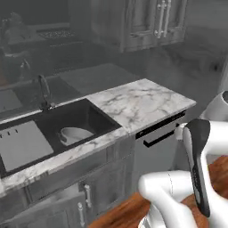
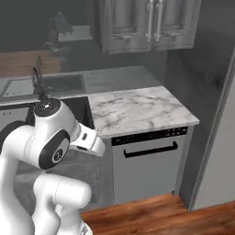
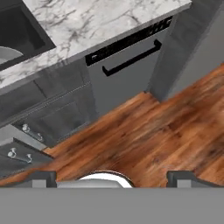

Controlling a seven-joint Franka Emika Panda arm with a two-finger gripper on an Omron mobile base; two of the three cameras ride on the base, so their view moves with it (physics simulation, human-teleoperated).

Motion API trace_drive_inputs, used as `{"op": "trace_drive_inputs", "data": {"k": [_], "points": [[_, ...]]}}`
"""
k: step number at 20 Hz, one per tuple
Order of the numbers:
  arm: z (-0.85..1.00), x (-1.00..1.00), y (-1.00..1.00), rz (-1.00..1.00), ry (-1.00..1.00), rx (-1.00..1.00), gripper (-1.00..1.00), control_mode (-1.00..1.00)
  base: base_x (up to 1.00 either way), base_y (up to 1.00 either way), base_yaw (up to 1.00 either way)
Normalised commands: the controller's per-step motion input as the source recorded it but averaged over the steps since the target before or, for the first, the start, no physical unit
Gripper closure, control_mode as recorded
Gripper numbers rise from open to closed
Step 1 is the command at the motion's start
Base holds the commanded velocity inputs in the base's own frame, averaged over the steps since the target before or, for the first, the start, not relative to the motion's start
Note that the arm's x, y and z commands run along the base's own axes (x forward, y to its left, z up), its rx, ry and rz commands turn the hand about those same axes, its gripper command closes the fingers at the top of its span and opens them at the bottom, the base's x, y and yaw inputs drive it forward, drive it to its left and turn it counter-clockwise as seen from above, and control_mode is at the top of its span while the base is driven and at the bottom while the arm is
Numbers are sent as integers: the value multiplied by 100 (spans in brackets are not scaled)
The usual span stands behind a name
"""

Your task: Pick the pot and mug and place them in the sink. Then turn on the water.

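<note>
1. Nearest, the gripper (image 3: 112, 178) hangs low over the wood floor (image 3: 166, 131), its two dark finger tips (image 3: 41, 178) spread wide apart with nothing between them.
2. Just beyond the floor, seen from the hand, stands the grey dishwasher front (image 3: 127, 76) with its dark bar handle (image 3: 131, 59), and beside it grey cabinet doors (image 3: 52, 113) with small metal pulls.
3. Above these runs the white marble counter (image 1: 142, 102), bare on the stretch over the dishwasher.
4. Set into that counter is the sink (image 1: 95, 118), a black rectangular basin, with a light grey slotted drain panel (image 1: 22, 144) lying at its far left in the left base view.
5. Inside the basin, just beside the panel, rests the pot (image 1: 73, 134), pale grey and rounded, standing upright on the basin floor; from the hand, its rim peeks at the left edge (image 3: 6, 54).
6. Behind the basin rises the dark gooseneck faucet (image 1: 43, 91), its spout curving over the sink.
7. Farther back, a hazy reflection of the counter and upper cabinets (image 2: 147, 25) with long metal handles close off the wall.
8. Where the mug is cannot be told from these views.
</note>
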Motion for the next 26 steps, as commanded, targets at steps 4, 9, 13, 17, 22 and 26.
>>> {"op": "trace_drive_inputs", "data": {"k": [4, 9, 13, 17, 22, 26], "points": [[0, 0, 0, 0, 0, 0, -100, 100, 0, 0, -100], [0, 0, 0, 0, 0, 0, -100, 100, 0, 0, -100], [0, 0, 0, 0, 0, 0, -100, 100, 0, 0, -95], [0, 0, 0, 0, 0, 0, -100, 100, -1, 0, -89], [0, 0, 0, 0, 0, 0, -100, 100, -3, -3, -79], [0, 0, 0, 0, 0, 0, -100, 100, 58, 32, -22]]}}
